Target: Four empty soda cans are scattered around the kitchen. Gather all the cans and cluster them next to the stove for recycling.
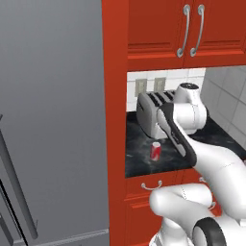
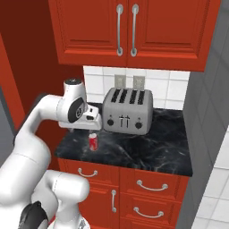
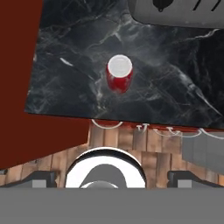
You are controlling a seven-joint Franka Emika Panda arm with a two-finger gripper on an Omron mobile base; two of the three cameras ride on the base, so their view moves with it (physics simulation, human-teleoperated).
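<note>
Currently the tall grey fridge door sits far left. Small red soda can with silver top stands upright on the black marbled countertop, near its front-left corner, just ahead of the silver four-slot toaster. White arm's gripper hangs above the can, not touching; its fingers are parted.

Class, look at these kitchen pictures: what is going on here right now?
A white robot arm holds its claw above a red soda can that stands upright on the black marbled countertop, just in front of a silver four-slot toaster. The claw is not touching the can. It is open.
</note>
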